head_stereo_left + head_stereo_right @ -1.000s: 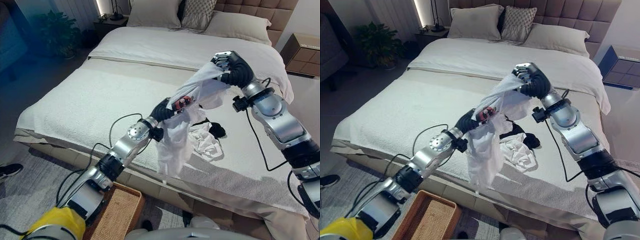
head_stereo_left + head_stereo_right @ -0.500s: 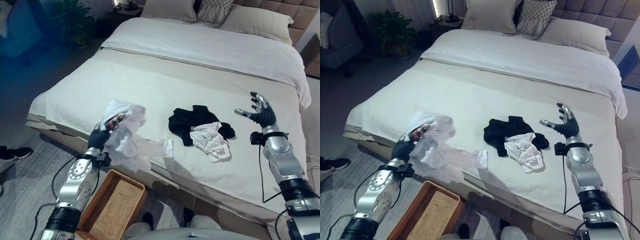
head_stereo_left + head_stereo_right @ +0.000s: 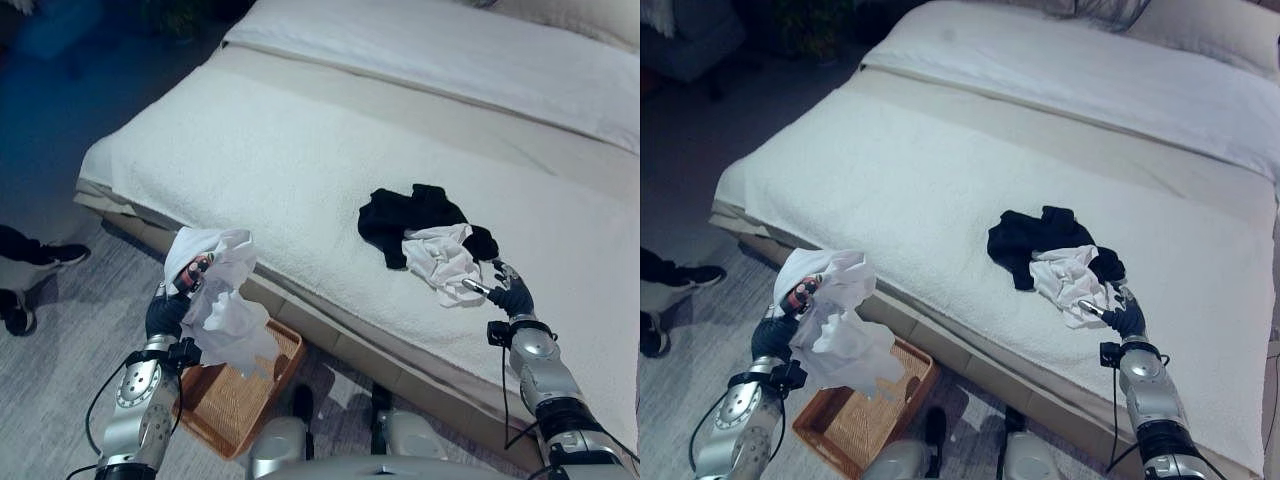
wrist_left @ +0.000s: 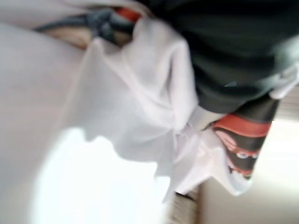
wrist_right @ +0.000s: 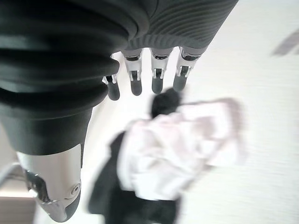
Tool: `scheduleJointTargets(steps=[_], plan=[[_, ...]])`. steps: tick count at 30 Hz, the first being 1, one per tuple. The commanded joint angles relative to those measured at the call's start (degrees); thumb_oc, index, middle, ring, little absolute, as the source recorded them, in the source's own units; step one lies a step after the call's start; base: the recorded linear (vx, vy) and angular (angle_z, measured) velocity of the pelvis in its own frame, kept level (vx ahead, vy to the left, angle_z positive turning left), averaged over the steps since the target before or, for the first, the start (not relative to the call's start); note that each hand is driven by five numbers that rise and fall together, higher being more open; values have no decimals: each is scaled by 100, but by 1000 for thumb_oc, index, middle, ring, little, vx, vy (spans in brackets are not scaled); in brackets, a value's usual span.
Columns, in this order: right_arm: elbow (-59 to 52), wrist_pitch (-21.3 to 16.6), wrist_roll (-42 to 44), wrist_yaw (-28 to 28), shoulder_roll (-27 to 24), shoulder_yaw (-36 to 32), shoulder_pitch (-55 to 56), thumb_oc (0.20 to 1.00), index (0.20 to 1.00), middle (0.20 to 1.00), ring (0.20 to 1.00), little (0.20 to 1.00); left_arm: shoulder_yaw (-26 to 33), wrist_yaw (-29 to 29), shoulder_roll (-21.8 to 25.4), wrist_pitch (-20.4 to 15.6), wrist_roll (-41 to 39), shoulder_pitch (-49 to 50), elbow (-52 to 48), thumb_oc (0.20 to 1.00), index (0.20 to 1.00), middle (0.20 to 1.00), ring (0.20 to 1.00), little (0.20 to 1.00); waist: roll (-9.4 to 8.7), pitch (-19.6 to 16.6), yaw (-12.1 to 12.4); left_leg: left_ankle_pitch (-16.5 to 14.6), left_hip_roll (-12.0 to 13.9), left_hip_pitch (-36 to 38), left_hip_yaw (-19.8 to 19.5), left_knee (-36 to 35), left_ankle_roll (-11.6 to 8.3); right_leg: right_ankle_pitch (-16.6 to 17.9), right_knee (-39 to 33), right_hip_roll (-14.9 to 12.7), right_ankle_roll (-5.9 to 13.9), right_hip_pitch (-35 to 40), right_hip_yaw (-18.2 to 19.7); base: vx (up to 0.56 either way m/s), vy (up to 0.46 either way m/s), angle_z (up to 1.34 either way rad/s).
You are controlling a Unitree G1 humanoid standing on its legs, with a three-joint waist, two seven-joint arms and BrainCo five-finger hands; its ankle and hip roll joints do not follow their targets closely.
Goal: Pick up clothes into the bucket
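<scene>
Left robot hand (image 3: 168,312) clutching white garment (image 3: 225,318) hanging lengthwise down over wicker basket (image 3: 228,407), right robot hand (image 3: 512,297) spread.

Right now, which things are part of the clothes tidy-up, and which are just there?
For the job:
- white garment with a red-and-black print, bunched in the left hand
- woven brown basket on the floor beneath it
- black garment on the bed
- white crumpled garment on it
- open right hand nearby

Just there:
- white-covered bed
- person's black shoes

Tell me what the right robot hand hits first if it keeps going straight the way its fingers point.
Most likely the white garment lying on the black garment on the bed. The right robot hand points at it with open fingers; depth is unclear.
</scene>
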Motion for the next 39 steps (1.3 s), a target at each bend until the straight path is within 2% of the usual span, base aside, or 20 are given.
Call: scheduleJointTargets(steps=[1, 9, 11, 14, 15, 17, 22, 23, 28, 29, 30, 31, 39], plan=[[-115, -371, -167, -309, -104, -106, -167, 1000, 1000, 1000, 1000, 1000, 114, 362, 390, -449, 912, -78, 337, 200, 200, 200, 200, 200, -297, -56, 89, -497, -193, -770, -221, 1050, 26, -600, 977, -519, 272, -127, -210, -75, 23, 9], [-186, -488, -38, -572, -144, -72, -322, 1000, 1000, 1000, 1000, 1000, -137, 1016, 521, -342, 1905, -663, 1640, 200, 200, 200, 200, 200, -337, 403, 96, -518, -201, -1377, -353, 1541, 43, -704, 1540, -664, 235, -707, -271, -81, 26, 15], [-311, -583, -2, -760, -203, -5, -513, 1000, 1000, 1000, 1000, 1000, -271, 1547, 644, -180, 2626, -1067, 2253, 200, 200, 200, 200, 200, -381, 683, 86, -585, -185, -1705, -357, 1871, 41, -791, 1848, -692, 211, -1033, -234, -132, 24, 7], [-455, -671, 56, -915, -264, 25, -670, 1000, 1000, 1000, 1000, 1000, -403, 1862, 815, -84, 3065, -1306, 2451, 200, 200, 200, 200, 200, -414, 847, 77, -616, -180, -2006, -354, 2128, 44, -841, 2095, -695, 191, -1355, -196, -122, 11, 5], [-733, -781, 111, -1075, -316, 11, -797, 1000, 1000, 1000, 1000, 1000, -503, 2138, 942, 55, 3410, -1462, 2637, 200, 200, 200, 200, 200, -439, 1046, 60, -643, -185, -2320, -332, 2404, 55, -894, 2370, -698, 168, -1671, -164, -150, 27, 1], [-1011, -869, 146, -1244, -368, -29, -933, 1000, 1000, 1000, 1000, 1000, -531, 2338, 934, 143, 3410, -1649, 2968, 200, 200, 200, 200, 200, -473, 1241, 42, -667, -197, -2699, -321, 2668, 69, -936, 2648, -721, 143, -2062, -139, -169, 31, -3], [-1576, -1058, -33, -1706, -628, -54, -1294, 1000, 1000, 1000, 1000, 1000, -577, 2730, 928, 205, 3330, -1902, 3269, 200, 200, 200, 200, 200, -511, 1251, -40, -733, -203, -3868, -278, 3261, 101, -954, 3119, -719, 116, -3229, 8, -76, 32, -7], [-1582, -1080, -30, -1783, -693, -43, -1377, 1000, 1000, 1000, 1000, 1000, -603, 2756, 908, 190, 3294, -1909, 3303, 200, 200, 200, 200, 200, -510, 1251, -42, -934, -192, -3919, -303, 3380, 87, -1130, 3251, -687, 162, -3306, 64, 28, 28, -14], [-1691, -1120, -33, -2037, -946, -51, -1702, 1000, 1000, 1000, 1000, 1000, -593, 2930, 931, 276, 3173, -2066, 3592, 200, 200, 200, 200, 200, -523, 1251, -80, -1006, -201, -4518, -263, 3737, 97, -1183, 3546, -698, 153, -3908, 163, -10, 25, -8], [-1660, -1107, -44, -2131, -1020, -26, -1826, 1000, 1000, 1000, 1000, 1000, -558, 3030, 941, 320, 3118, -2094, 3628, 300, 300, 300, 300, 300, -518, 1251, -84, -1028, -191, -4682, -266, 3806, 101, -1199, 3636, -701, 154, -4091, 183, -10, 25, -9], [-1625, -1097, -51, -2156, -1042, 0, -1876, 1000, 1000, 1000, 1000, 1000, -541, 3106, 947, 352, 3130, -2114, 3692, 489, 489, 489, 489, 489, -520, 1251, -88, -1034, -188, -4718, -254, 3825, 101, -1200, 3651, -692, 152, -4136, 194, -9, 25, -9], [-1617, -1100, -50, -2158, -1044, 5, -1888, 1000, 1000, 1000, 1000, 1000, -539, 3109, 945, 351, 3130, -2121, 3697, 1000, 1000, 1000, 1000, 1000, -521, 1251, -89, -1036, -187, -4726, -251, 3831, 101, -1202, 3656, -691, 152, -4146, 197, 0, 0, 0], [-1573, -1008, -360, -2621, -1102, 2, -2131, 1000, 1000, 1000, 1000, 1000, -347, 3613, 869, 599, 3175, -2175, 3912, 1000, 1000, 1000, 1000, 1000, -513, 1251, -92, -1046, -189, -4659, -247, 3658, 116, -1186, 3489, -694, 156, -4145, 204, 3, 1, 0]])
